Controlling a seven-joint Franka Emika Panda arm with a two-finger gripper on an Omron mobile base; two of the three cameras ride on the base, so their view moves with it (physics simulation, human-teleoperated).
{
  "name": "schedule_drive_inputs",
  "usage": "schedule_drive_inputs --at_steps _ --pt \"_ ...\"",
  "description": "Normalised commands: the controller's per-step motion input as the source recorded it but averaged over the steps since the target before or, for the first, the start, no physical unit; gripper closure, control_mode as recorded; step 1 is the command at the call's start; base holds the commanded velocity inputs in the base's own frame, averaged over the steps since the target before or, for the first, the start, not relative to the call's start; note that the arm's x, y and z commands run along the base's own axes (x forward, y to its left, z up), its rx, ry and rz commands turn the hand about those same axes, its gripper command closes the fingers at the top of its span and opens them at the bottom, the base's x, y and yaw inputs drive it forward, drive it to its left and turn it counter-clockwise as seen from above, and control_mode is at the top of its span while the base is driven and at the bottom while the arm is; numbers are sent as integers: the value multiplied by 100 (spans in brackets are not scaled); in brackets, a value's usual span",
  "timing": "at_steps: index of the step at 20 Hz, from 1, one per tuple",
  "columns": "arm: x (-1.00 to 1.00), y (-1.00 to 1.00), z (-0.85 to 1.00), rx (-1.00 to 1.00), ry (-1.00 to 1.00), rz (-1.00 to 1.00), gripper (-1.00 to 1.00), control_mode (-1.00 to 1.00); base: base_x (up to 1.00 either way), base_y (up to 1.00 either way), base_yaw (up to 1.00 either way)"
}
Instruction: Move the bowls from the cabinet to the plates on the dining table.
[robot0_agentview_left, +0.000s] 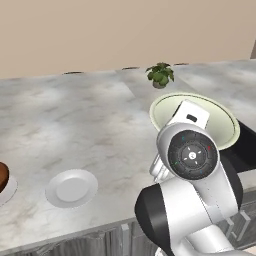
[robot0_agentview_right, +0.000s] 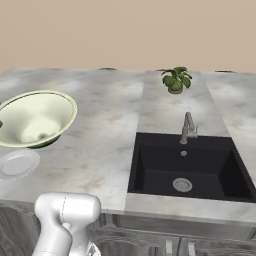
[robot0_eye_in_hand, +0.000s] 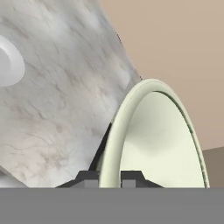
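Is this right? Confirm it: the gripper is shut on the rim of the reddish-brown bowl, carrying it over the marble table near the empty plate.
Not quite. The bowl in the gripper is the pale cream-green bowl, as the hand view shows. The reddish-brown bowl sits at the left edge of the left base view. The rest holds: marble table, empty plate nearby.

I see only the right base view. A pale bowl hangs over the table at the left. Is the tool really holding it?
Observer: Yes. In the hand view the tool is shut on the rim of the pale bowl, one finger on each side.
Operator: Is the other bowl placed?
Observer: In the left base view a brown bowl sits at the left edge and seems to rest on a second plate.
Operator: The plate at my left edge is cut off. Is it free?
Observer: Yes. The left base view shows that empty plate whole, with nothing on it.
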Motion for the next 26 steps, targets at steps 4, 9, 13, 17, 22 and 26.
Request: schedule_drive_inputs --at_steps 4,9,13,17,22,26 --pt "0 0 0 0 0 0 100 100 0 0 0" --pt "0 0 0 0 0 0 100 100 0 8 0" --pt "0 0 0 0 0 0 100 100 0 35 0" --pt "0 0 0 0 0 0 100 100 0 14 0" --pt "0 0 0 0 0 0 100 100 8 28 0" --pt "0 0 0 0 0 0 100 100 0 0 0"
